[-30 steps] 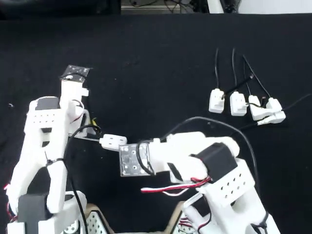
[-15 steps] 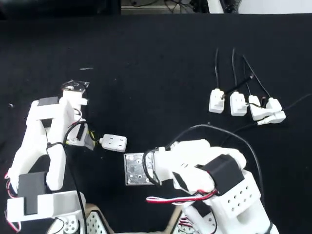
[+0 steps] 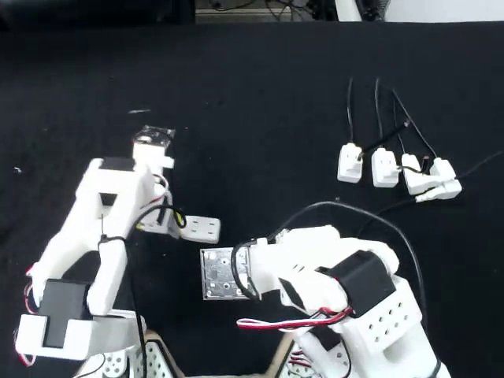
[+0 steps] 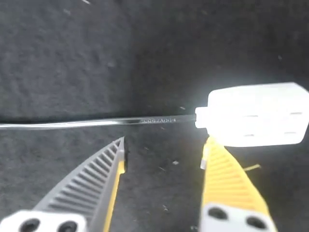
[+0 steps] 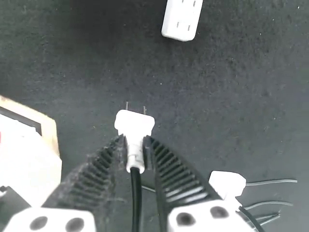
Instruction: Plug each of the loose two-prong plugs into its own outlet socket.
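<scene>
One plug gripped, one socket lying loose on the table.
Right pincer is clamped on the plug behind its prongs, which point at the socket, well apart. Left pincer gapes wide and empty by the cord, just beside the socket; unpinned, the socket would likely skid from the push.

High view looks down over whole tabletop; both wrist views face down, close, sharing the outlet socket.
</scene>
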